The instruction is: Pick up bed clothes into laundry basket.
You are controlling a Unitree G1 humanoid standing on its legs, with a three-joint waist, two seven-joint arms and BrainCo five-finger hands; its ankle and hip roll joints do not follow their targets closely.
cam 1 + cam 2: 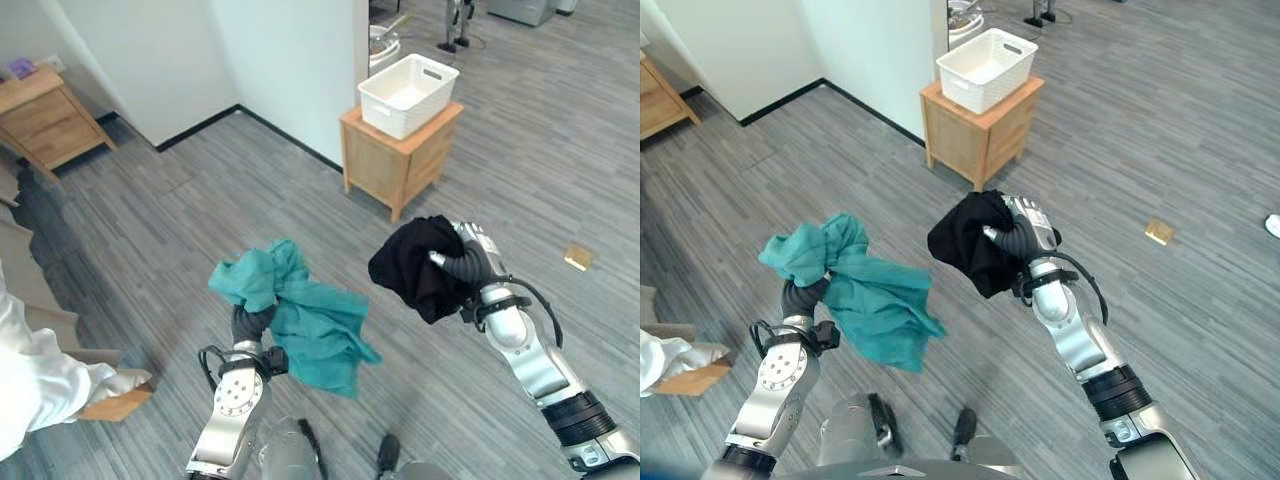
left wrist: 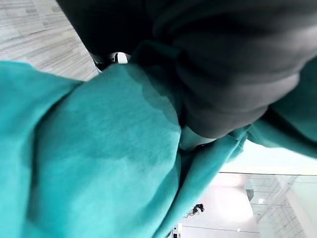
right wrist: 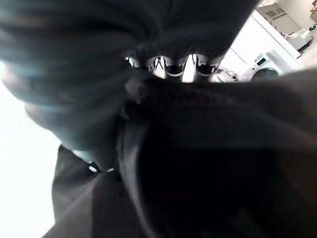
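Observation:
My left hand point(image 1: 252, 325) is shut on a teal cloth point(image 1: 300, 315), which hangs bunched above the grey floor; the same teal cloth point(image 2: 99, 148) presses close against the left wrist camera. My right hand point(image 1: 470, 262) is shut on a black garment point(image 1: 415, 265), held up in the air, and that black garment point(image 3: 208, 163) lies against its curled fingers point(image 3: 173, 67). A white laundry basket point(image 1: 408, 94) stands empty on a small wooden cabinet point(image 1: 395, 160), farther off and between the two hands.
A white wall corner point(image 1: 300, 70) rises just left of the cabinet. A wooden dresser point(image 1: 45, 115) stands far left. White bedding point(image 1: 40, 385) lies on a bed edge at lower left. A small tan object point(image 1: 578, 258) lies on the floor at right.

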